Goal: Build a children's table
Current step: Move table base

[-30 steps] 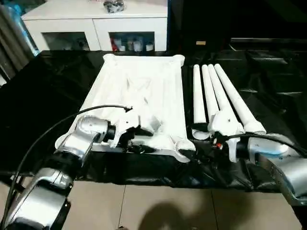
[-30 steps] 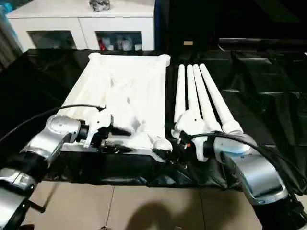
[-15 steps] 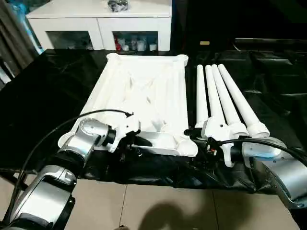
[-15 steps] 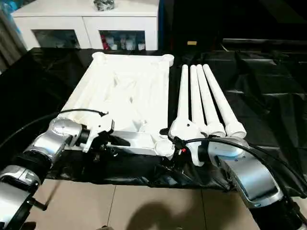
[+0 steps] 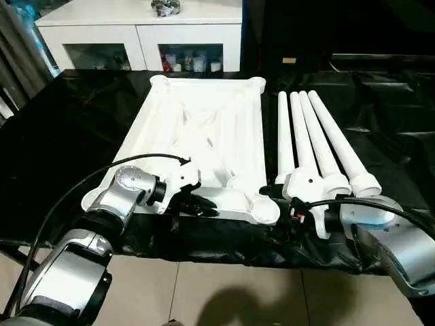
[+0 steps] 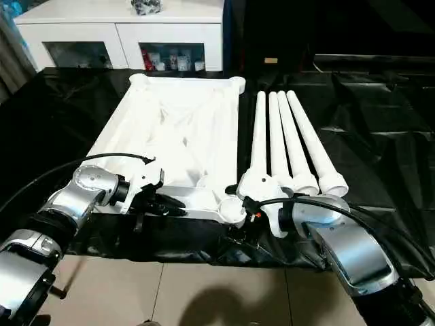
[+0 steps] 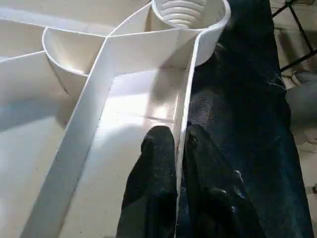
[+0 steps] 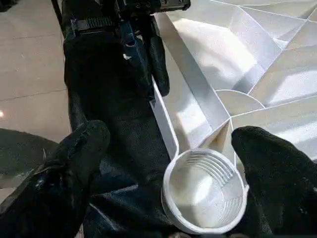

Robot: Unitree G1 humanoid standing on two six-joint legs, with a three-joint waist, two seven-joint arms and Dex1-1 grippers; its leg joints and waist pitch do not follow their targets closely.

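We see the children's table top [image 5: 204,136] lying underside up on the black-sheeted table [image 5: 68,136], its ribs facing us and its near rim close to the table's near edge, beyond which the tiled floor [image 5: 238,292] lies open. Four white legs [image 5: 319,142] lie side by side just right of the top, running from near to far, their flared ends toward us. Right of the legs the black sheet is bare, and so is the strip left of the top. A white glass-door cabinet [image 5: 143,34] stands past the far edge.

Our left end effector [image 7: 179,148] is pressed together on the thin near rim wall of the top, one finger [image 7: 158,163] inside and the other outside over the black sheet, left of the near right corner socket [image 8: 205,198]. Our right end effector [image 8: 168,158] is spread wide, its two fingers standing on either side of that threaded socket without touching it.

A second ago the left fingers stood apart at the same near rim; now they have closed on it. The right end effector has stayed spread beside the corner. The top's near edge now sits a little nearer to the right end effector than before.
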